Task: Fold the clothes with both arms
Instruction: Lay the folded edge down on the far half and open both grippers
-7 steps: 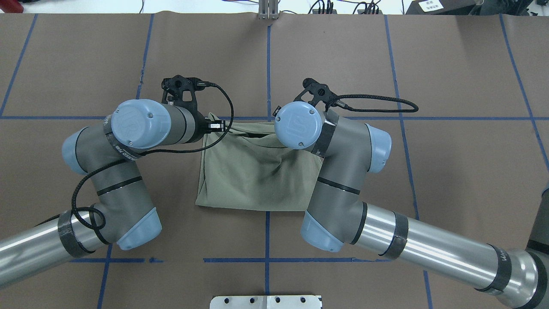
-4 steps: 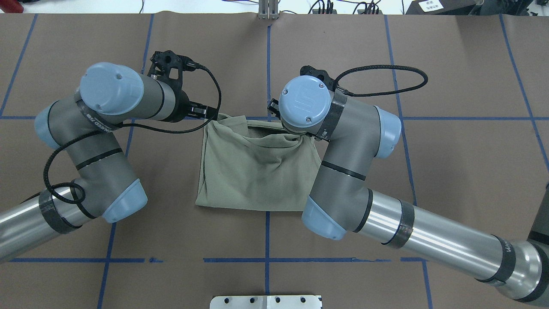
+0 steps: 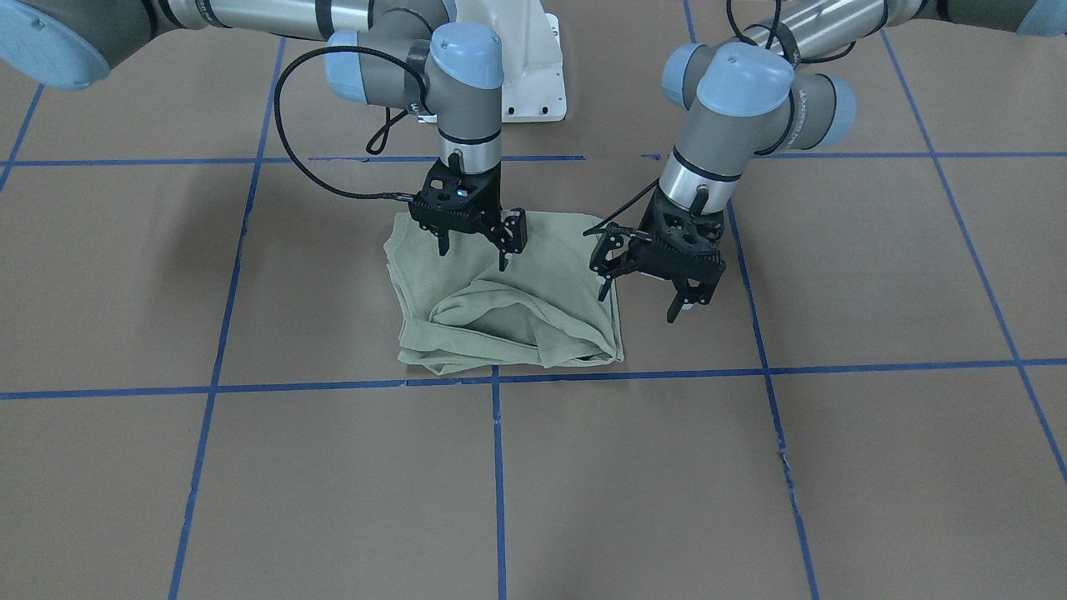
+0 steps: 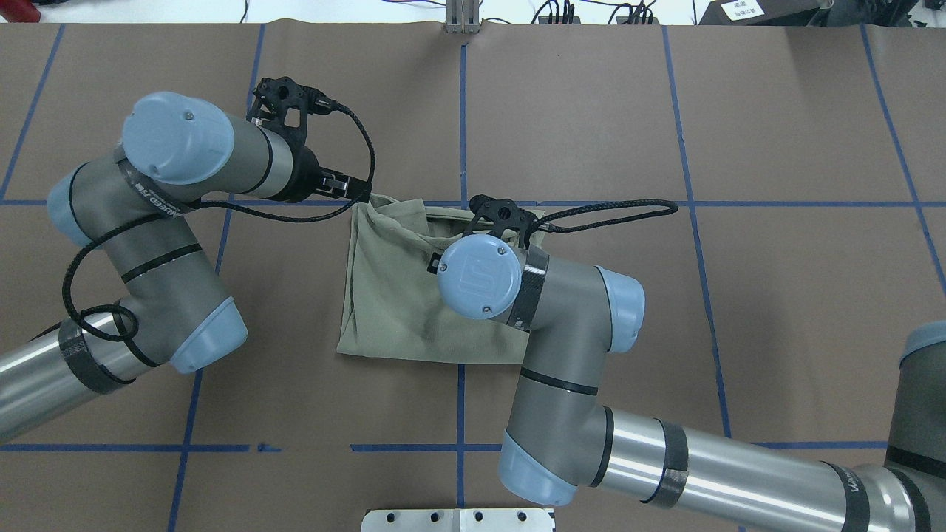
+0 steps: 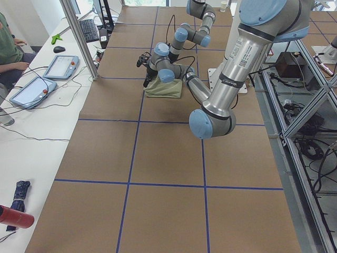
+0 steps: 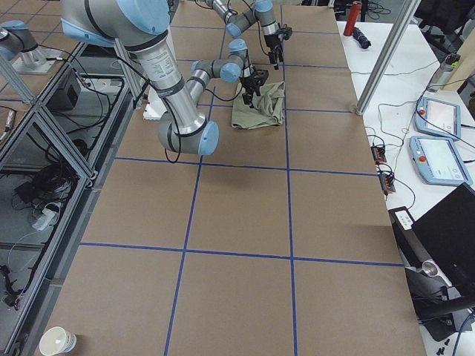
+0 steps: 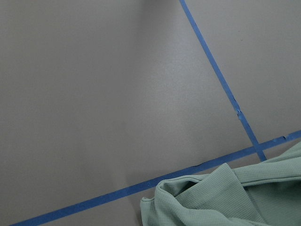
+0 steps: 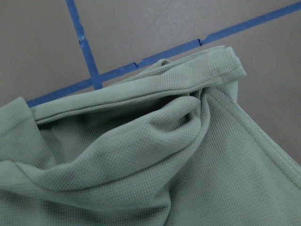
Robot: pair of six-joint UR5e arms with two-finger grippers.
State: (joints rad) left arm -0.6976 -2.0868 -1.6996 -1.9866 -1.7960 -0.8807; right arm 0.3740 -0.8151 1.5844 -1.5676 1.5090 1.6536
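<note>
Both my grippers hang with jaws apart over mid-tabletop: the right gripper directly above the folded shirt, whose rumpled fold faces the far edge, the left gripper just off the cloth toward the left edge.

Overhead: right arm conceals the right pincer and the shirt beneath it. Wrist views: pincer fingers out of frame; shirt cut off at frame edges. Side views: left pincer and right pincer too small to assess.
</note>
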